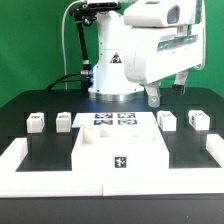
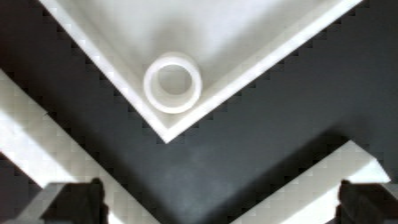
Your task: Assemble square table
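Note:
The white square tabletop (image 1: 118,148) lies flat at the front middle of the black table, with a marker tag on its front wall. Four small white tagged legs stand in a row behind it: two on the exterior view's left (image 1: 36,121) (image 1: 64,119) and two on the right (image 1: 167,120) (image 1: 198,120). My gripper (image 1: 152,96) hangs in the air to the right of the tabletop, above the table and holding nothing. In the wrist view my gripper (image 2: 217,205) is open with its dark fingertips (image 2: 71,200) wide apart, and a corner of the tabletop (image 2: 249,50) with a round screw hole (image 2: 173,82) lies beyond them.
The marker board (image 1: 113,119) lies flat between the inner legs, behind the tabletop. A long white rim (image 1: 20,160) borders the black surface at the front and both sides. The arm's white base (image 1: 115,70) stands at the back middle.

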